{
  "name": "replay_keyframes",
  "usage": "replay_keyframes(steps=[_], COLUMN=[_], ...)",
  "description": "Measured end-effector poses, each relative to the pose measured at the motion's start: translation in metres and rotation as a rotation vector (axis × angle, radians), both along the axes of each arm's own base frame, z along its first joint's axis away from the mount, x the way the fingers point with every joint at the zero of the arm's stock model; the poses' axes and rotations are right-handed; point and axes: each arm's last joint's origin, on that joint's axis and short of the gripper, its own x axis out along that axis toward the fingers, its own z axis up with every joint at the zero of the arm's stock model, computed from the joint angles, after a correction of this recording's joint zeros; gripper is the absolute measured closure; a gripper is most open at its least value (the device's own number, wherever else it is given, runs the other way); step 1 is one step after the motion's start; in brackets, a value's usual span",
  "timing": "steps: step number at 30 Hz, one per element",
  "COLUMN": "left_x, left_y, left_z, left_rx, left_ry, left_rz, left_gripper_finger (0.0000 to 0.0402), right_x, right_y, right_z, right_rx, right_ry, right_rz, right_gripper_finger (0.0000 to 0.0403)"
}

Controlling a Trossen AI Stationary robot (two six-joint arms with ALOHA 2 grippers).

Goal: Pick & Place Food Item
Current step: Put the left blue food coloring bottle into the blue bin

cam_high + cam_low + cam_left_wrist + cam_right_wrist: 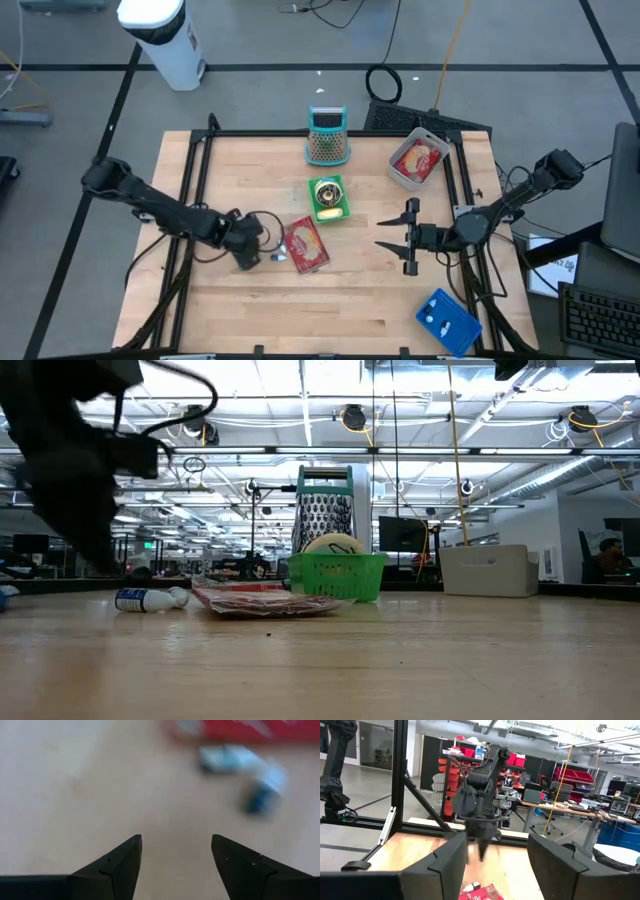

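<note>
You have the wooden bench [330, 300] carrying every item, and no brand or label on any of them can be read. Your left arm reaches in low from the left edge, and the left tool [262, 247] points down at the boards with its jaws apart and nothing between them. It sits just beside the red food packet [306, 246], which lies flat near the bench's middle. Your right arm comes in from the right edge, with the right tool [400, 237] also spread open and empty, well apart from the packet. A small white bottle [240, 762] lies between the left tool and the packet, blurred in the left wrist view.
</note>
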Motion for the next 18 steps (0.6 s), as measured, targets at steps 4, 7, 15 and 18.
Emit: replay_keyframes(steps=[4,7,15,18], left_x=[-0.014,-0.025,-0.035,-0.037], left_y=[-0.012,-0.021,-0.034,-0.038], left_z=[0.004,0.003,0.002,0.001], left_rx=[-0.181,-0.195,0.037,0.045], left_ry=[0.184,0.261,0.258,0.266], left_rz=[-0.322,-0.563,-0.770,-0.788], left_gripper_finger=[0.0158,0.0158,0.0158,0.0158], right_x=[0.000,0.000,0.000,0.000], right_y=[0.000,0.000,0.000,0.000], right_z=[0.000,0.000,0.000,0.000], right_rx=[0.000,0.000,0.018,0.016], right_ry=[0.000,0.000,0.000,0.002], right_rz=[0.000,-0.001,0.002,0.002], right_gripper_finger=[0.0206,0.0206,0.0206,0.0206])
